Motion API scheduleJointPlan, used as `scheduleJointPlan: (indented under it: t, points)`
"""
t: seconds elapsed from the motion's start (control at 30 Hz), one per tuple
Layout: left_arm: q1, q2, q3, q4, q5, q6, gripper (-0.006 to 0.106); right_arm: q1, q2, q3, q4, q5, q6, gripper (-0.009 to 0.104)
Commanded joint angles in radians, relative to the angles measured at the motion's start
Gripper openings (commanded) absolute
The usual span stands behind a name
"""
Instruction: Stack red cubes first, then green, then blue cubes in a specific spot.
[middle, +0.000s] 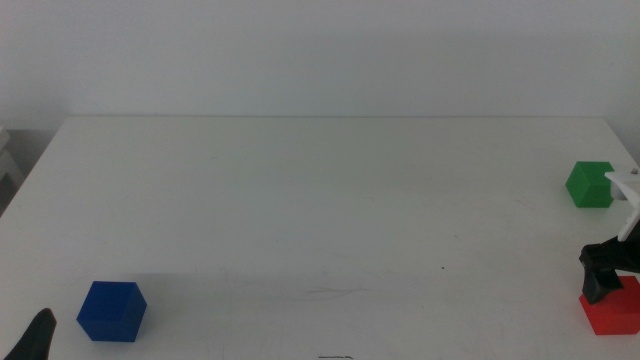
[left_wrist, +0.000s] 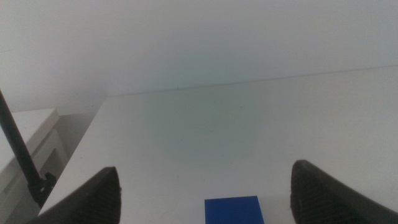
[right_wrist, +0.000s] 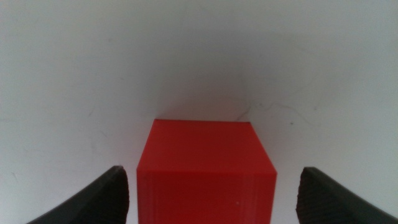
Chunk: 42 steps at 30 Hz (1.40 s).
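Note:
The red cube sits on the white table at the near right corner. My right gripper hovers just over it, jaws open and spread wide on either side of the red cube without touching. A green cube stands farther back along the right edge. Near the front left lies the blue cube. My left gripper waits at the bottom left corner, open, with the blue cube just ahead between its jaws' line.
The white tabletop stretches bare between the cubes. Its back edge meets a white wall. A white stand and a dark rod sit off the table's left side.

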Motion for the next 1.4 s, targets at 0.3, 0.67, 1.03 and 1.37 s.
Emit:
scheduleJointPlan:
  t: [0.3, 0.67, 1.03, 1.37]
  points:
    - [0.000, -0.020, -0.003, -0.002, -0.077, -0.001, 0.094, -0.004, -0.018, -0.015, -0.003, 0.023, -0.008, 0.047]
    - [0.000, -0.020, -0.003, -0.002, -0.077, -0.001, 0.094, 0.134, -0.071, -0.175, 0.045, 0.201, 0.097, -0.001]
    - [0.000, -0.020, -0.003, -0.002, -0.077, -0.001, 0.094, 0.499, 0.153, -0.599, -0.034, 0.382, 0.597, -0.001]
    - [0.000, -0.020, -0.003, -0.002, -0.077, -0.001, 0.094, 0.690, 0.373, -0.878, 0.016, 0.397, 0.721, -0.001]
